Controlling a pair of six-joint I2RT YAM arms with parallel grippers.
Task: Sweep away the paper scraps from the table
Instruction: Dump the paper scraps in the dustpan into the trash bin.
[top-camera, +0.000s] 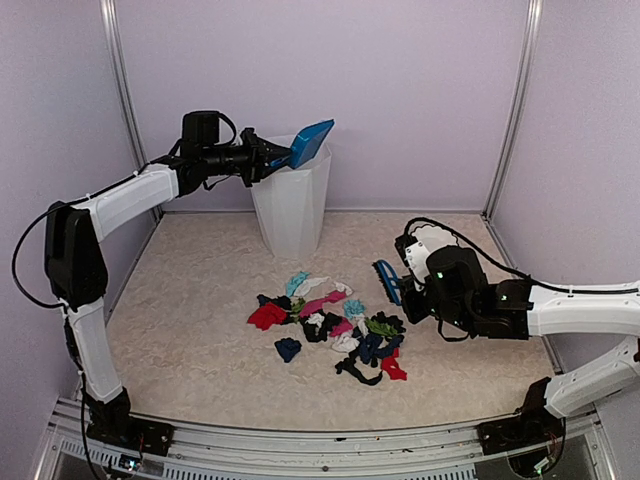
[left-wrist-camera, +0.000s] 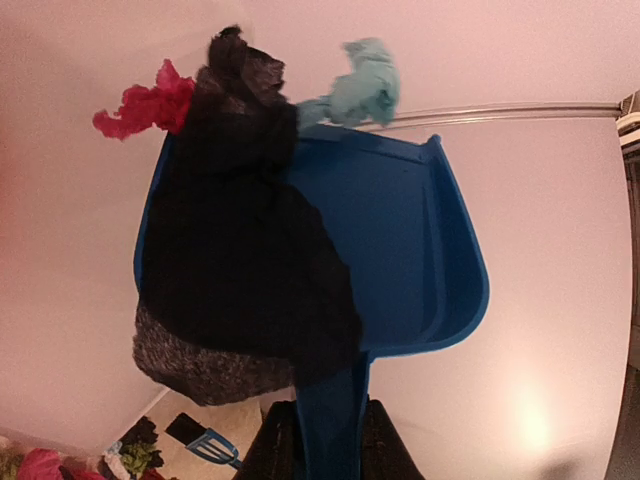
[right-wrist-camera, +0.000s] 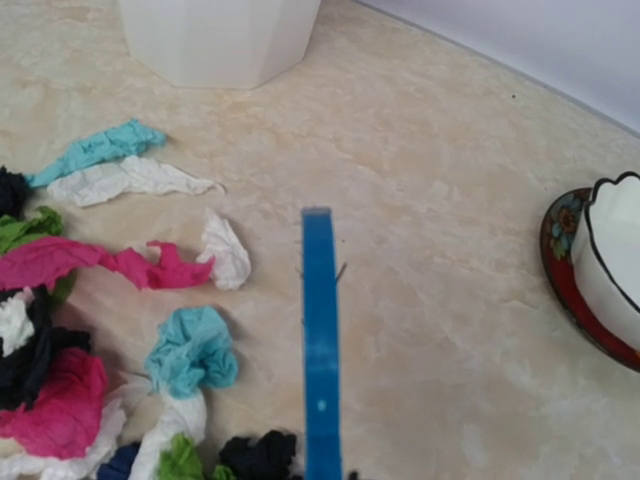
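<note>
My left gripper (top-camera: 268, 160) is raised at the back and shut on the handle of the blue dustpan (top-camera: 312, 143), which tilts over the white bin (top-camera: 292, 205). In the left wrist view the dustpan (left-wrist-camera: 400, 250) carries a big black scrap (left-wrist-camera: 235, 280), a red one (left-wrist-camera: 150, 105) and a teal one (left-wrist-camera: 365, 85) at its lip. The paper scraps (top-camera: 330, 320) lie in a loose pile mid-table (top-camera: 200, 320). My right gripper (top-camera: 408, 285) is shut on the blue brush (top-camera: 387, 280), just right of the pile. The right wrist view shows the brush (right-wrist-camera: 320, 360) beside the scraps (right-wrist-camera: 100, 330).
A white scalloped bowl (top-camera: 425, 240) stands behind my right gripper; in the right wrist view it (right-wrist-camera: 610, 270) sits on a red-rimmed plate (right-wrist-camera: 560, 250). The bin (right-wrist-camera: 215, 35) stands at the back centre. Walls close the back and both sides.
</note>
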